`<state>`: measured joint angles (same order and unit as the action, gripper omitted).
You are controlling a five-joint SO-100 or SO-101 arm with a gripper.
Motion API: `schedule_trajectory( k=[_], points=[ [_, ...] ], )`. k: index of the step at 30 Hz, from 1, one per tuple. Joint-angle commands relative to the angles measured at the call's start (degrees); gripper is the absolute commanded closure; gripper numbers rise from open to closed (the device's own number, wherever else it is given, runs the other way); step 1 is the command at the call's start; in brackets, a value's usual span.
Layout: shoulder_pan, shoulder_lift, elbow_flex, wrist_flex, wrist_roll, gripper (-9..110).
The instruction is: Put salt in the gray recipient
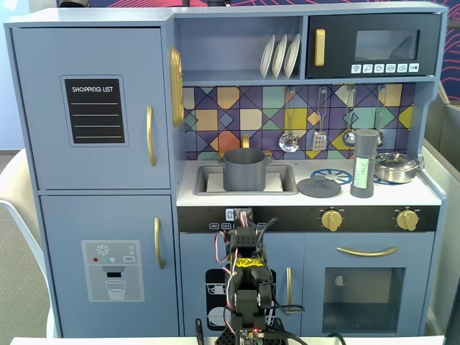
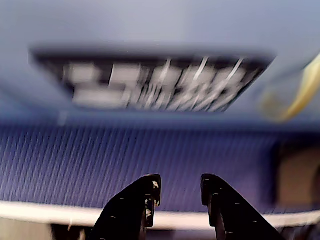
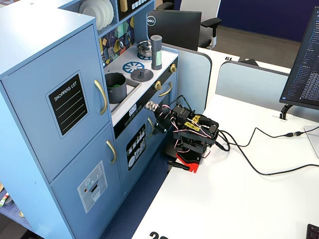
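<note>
Salt (image 1: 364, 164) upright on surface (image 1: 431, 194), 3 o'clock of gray recipient (image 1: 244, 169) in sink (image 1: 208, 183). Jaws slightly apart, empty, low by cabinet.

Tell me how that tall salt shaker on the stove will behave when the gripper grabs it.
The salt shaker stands tall and slim on a narrow base, so a high or sideways nudge could probably tip it. Its smooth, round, rigid-looking body may slip or twist between the fingers, and would likely roll if it fell. The gripper holds nothing.
</note>
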<state>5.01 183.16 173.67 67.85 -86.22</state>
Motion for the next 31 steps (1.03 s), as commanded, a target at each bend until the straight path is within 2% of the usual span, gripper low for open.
schedule_trajectory(
  k=[1,9,31],
  points=[
    [-3.25,1.23,3.78,-0.09,1.41,101],
    [-2.9,1.32,4.92,8.26,-2.2,101],
    [-3.25,1.32,4.92,8.17,-1.67,95]
  ],
)
